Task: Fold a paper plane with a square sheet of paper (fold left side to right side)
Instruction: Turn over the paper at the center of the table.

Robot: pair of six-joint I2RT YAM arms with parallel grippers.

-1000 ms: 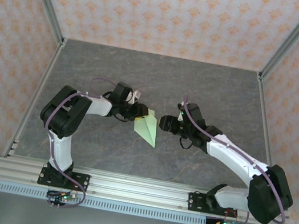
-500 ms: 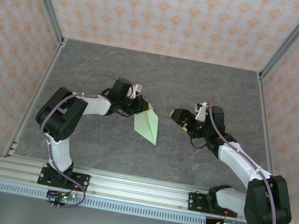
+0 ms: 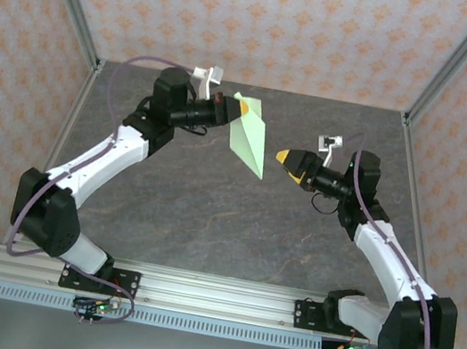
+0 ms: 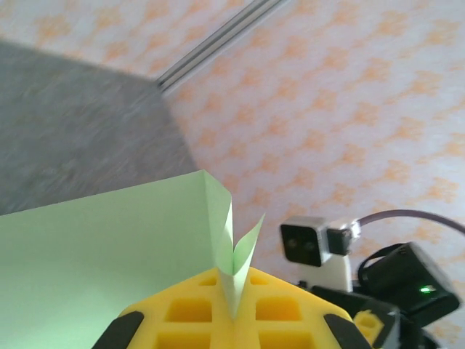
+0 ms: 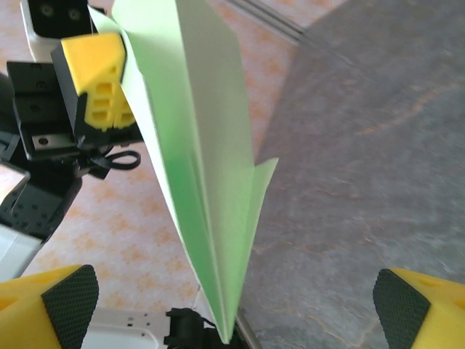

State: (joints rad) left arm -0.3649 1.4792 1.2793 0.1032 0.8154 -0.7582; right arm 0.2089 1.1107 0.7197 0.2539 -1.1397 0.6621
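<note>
Paper plane (image 3: pixel 249 137): a folded green dart held in the air over the far half of the table (image 3: pixel 207 224), nose slanting down. Left gripper (image 3: pixel 239 109) is clamped on a thin strip at the tail end. Right gripper (image 3: pixel 288 159) is near the nose, jaws spread wide and empty. Risk: so narrow a pinch may let the plane slip or twist, and an off-line right grasp could crumple the folds.

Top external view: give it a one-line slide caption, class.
Left pincer holds the folded green paper plane above the table while the open right pincer faces it, apart.
</note>
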